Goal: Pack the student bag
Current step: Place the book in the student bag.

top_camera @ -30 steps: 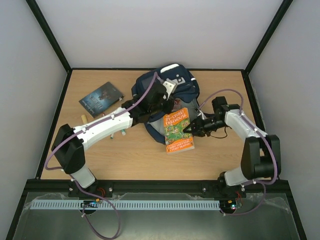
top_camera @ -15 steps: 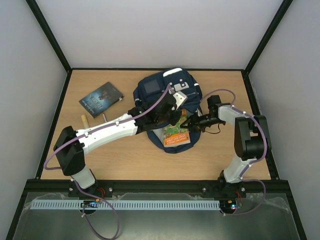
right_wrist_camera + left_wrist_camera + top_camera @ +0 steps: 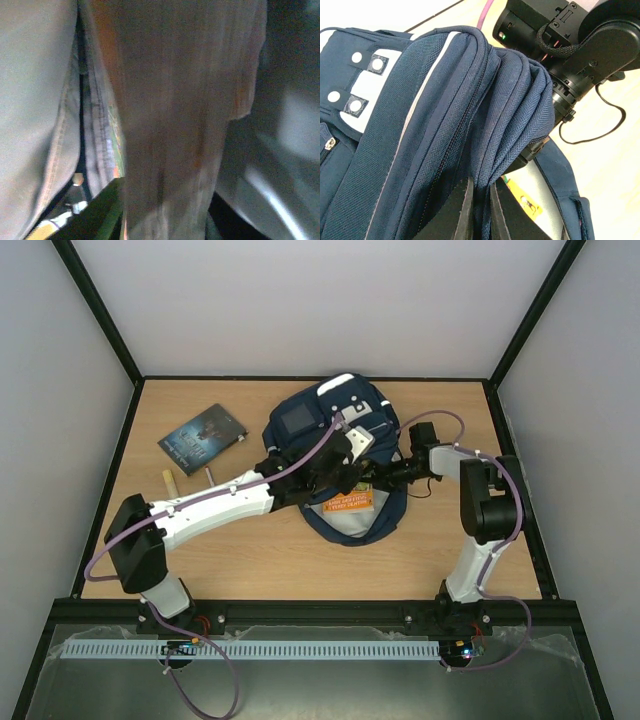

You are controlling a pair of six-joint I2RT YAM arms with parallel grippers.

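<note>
Item: student bag (image 3: 345, 530), mid-surface (image 3: 200, 540), towards far side. Soft, floppy fabric, probably light, sags. Best held at mouth rim, where left claw (image 3: 481, 189) is clamped. Right claw (image 3: 388, 477) reaches inside, spread indeterminable.

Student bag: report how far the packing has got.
Done: the orange book sits mostly inside the student bag, with one end showing at the opening. In hand: the left gripper pinches the bag's edge, apparently holding it open. The right gripper is at the opening by the book, its grip hidden. Left: the dark book and a tan stick lie out on the table.
</note>
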